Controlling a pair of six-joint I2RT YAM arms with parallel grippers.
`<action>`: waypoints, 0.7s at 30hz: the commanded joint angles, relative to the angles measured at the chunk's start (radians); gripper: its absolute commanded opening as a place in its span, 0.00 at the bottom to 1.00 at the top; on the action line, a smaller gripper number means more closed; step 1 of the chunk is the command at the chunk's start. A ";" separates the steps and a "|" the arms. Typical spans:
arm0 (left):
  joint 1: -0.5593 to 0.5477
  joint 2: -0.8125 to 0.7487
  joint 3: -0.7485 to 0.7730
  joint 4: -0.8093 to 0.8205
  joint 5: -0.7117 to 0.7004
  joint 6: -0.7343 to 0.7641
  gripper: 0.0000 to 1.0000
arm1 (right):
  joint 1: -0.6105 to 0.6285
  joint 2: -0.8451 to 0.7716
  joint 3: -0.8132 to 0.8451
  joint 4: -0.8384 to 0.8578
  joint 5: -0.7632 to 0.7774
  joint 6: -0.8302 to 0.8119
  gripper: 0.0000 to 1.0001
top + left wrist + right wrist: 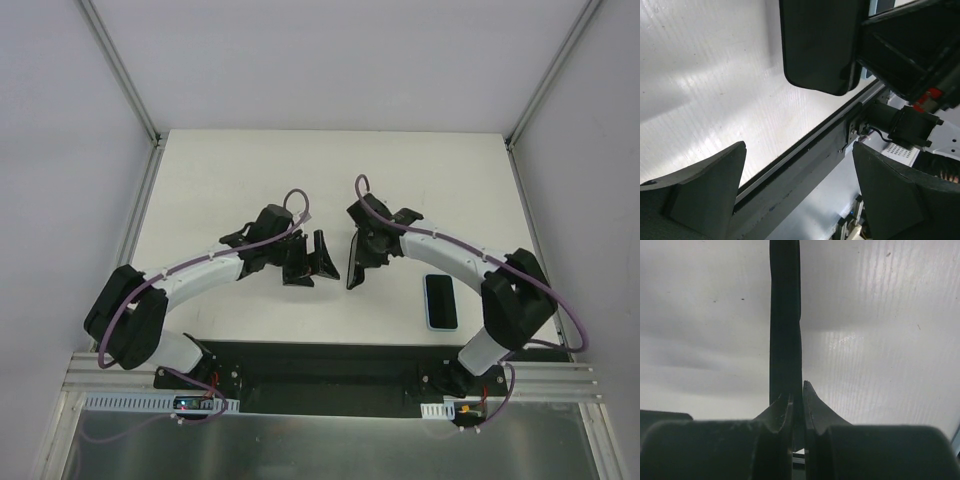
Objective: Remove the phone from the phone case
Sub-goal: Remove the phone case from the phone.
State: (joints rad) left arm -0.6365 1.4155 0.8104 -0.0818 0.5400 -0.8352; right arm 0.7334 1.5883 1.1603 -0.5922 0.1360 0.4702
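My right gripper [362,252] is shut on the black phone case, held on edge above the table's middle. In the right wrist view the phone [785,315] case stands edge-on at the closed fingertips [812,400]. In the left wrist view the phone [815,45] case shows as a dark rounded slab at the top. My left gripper [308,262] is open and empty, just left of the phone case and apart from it; its fingers [705,190] stand wide. The phone, pale blue at the rim, lies flat on the table to the right, its screen dark.
The white table [250,180] has grey walls at the back and sides. A black base plate [330,365] and metal rail run along the near edge, also seen in the left wrist view [805,160].
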 commanded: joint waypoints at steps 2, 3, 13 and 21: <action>-0.055 -0.003 -0.008 0.115 -0.093 0.120 0.85 | 0.008 0.071 0.090 -0.087 0.031 0.061 0.01; -0.067 -0.007 -0.023 0.128 -0.119 0.136 0.85 | 0.006 0.081 0.098 -0.093 0.028 0.064 0.02; -0.155 0.028 -0.155 0.427 -0.313 0.208 0.79 | 0.004 0.213 0.228 -0.276 -0.053 0.169 0.01; -0.184 0.002 -0.197 0.560 -0.439 0.234 0.76 | 0.000 0.214 0.213 -0.274 -0.088 0.189 0.02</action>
State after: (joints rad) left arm -0.7944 1.4448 0.6277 0.3420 0.1951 -0.6529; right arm 0.7334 1.7969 1.3537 -0.7982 0.1081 0.6273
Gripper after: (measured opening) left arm 0.756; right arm 0.074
